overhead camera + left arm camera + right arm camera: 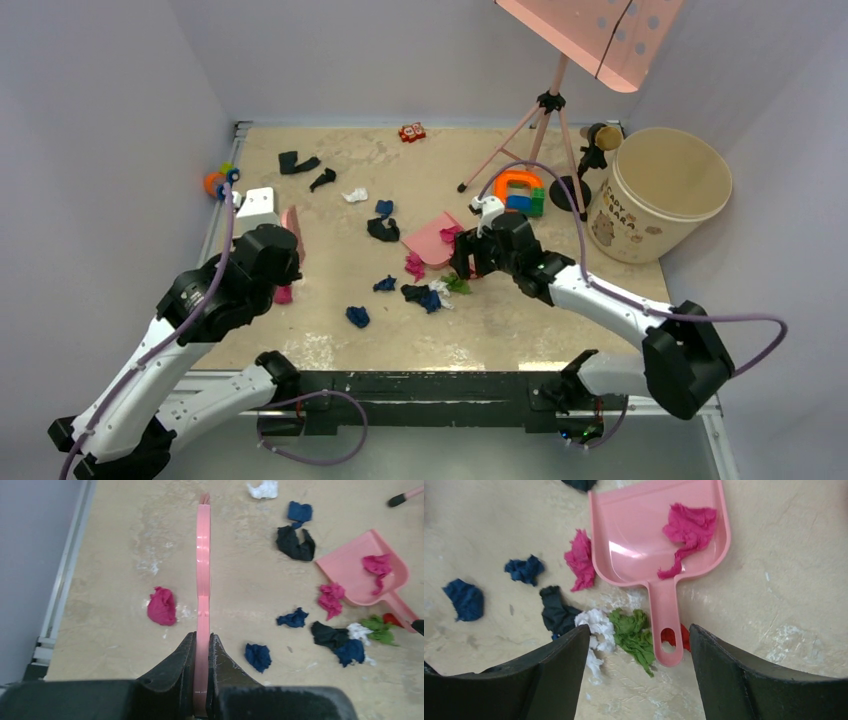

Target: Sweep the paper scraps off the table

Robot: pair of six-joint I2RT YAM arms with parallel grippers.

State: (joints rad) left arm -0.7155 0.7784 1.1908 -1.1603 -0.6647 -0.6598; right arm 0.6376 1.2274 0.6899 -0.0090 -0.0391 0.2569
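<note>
Paper scraps lie across the beige table [330, 340]: black [298, 162], white [354, 195], blue [357, 316], and a black, white and green cluster [430, 293]. My left gripper [283, 258] is shut on a flat pink brush [203, 570], seen edge-on and reaching forward over the table; a magenta wad [161, 606] lies just left of it. A pink dustpan [634, 535] rests on the table with a magenta scrap [689, 527] in it. My right gripper [639, 630] is open and straddles the dustpan's handle [665, 615] from above, beside a green scrap [631, 630].
A cream bucket [660, 190] stands at the right. A pink tripod [545, 130] and a black stand [585, 170] rise at the back right, beside orange, blue and green toy pieces [520, 190]. A red-and-white block [412, 131] sits at the back. My left arm's white camera mount is at the left.
</note>
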